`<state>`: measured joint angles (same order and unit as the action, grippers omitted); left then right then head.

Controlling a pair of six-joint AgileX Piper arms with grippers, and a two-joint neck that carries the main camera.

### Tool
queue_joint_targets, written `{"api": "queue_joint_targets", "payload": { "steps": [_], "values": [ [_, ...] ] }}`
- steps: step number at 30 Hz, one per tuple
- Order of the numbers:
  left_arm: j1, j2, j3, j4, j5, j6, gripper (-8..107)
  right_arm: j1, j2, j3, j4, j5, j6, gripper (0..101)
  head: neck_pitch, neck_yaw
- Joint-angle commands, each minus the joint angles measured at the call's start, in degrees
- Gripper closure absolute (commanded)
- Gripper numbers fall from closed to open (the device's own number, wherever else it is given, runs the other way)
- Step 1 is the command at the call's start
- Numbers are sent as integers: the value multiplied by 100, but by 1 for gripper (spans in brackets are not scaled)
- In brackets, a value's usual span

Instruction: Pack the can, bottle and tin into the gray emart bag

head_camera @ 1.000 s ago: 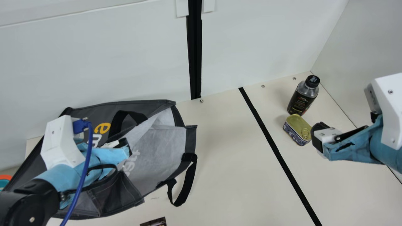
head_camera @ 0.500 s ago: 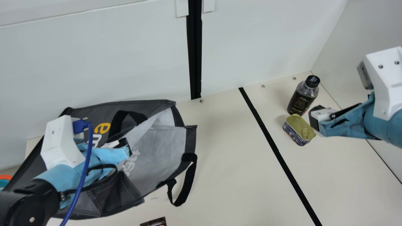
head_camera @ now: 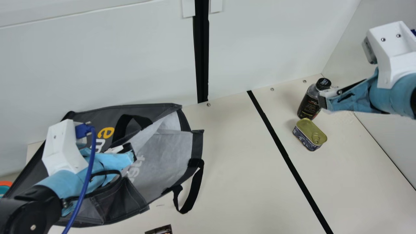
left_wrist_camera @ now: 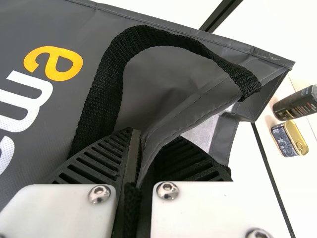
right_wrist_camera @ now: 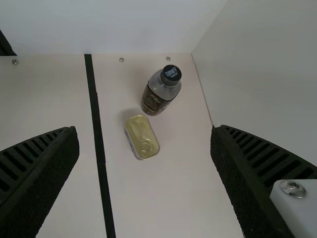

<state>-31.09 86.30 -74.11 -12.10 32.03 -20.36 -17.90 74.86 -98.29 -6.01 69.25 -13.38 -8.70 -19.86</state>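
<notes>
Left claw [left_wrist_camera: 154, 136]: clamped on a fold of the rim of the gray emart bag [head_camera: 159, 165], close to a black handle [left_wrist_camera: 113, 74]. Likely purpose: to steady the soft cloth and stop the mouth from sagging closed during loading. The mouth gapes toward the robot's right, pale lining showing, which seems a handy side for a delivery from there.

Right claw [right_wrist_camera: 144, 131]: its fingers wide apart, nothing between them, held above the surface [head_camera: 240, 169] near the bottle and tin. Such a spread would suit straddling either one; which is meant cannot be told.

Bottle [head_camera: 309, 103]: upright on its base by the rear right corner, black cap on top, body free for a side grasp. Tin [head_camera: 308, 131]: flat, ring-pull up, just beside the bottle; contact uncertain. The closeness leaves slim room for a finger between them, so a careless descent might topple the bottle.

Between bag and pair, a black strip [head_camera: 282, 149] crosses the surface. Both await packing.
</notes>
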Motion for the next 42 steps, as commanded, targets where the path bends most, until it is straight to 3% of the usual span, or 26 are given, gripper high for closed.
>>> {"api": "queue_joint_targets", "payload": {
  "steps": [1, 21, 42],
  "values": [
    [0, 0, 0, 0, 0, 0, 89, -52, 172, -97, 49, -41, -48, 10, -130, -14],
    [0, 0, 0, 0, 0, 0, 89, -470, 1523, -1043, 366, -197, -488, 10, -130, -14],
    [0, 0, 0, 0, 0, 0, 89, -716, 2836, -2079, 568, -44, -637, 10, -130, -14]
  ]
}}
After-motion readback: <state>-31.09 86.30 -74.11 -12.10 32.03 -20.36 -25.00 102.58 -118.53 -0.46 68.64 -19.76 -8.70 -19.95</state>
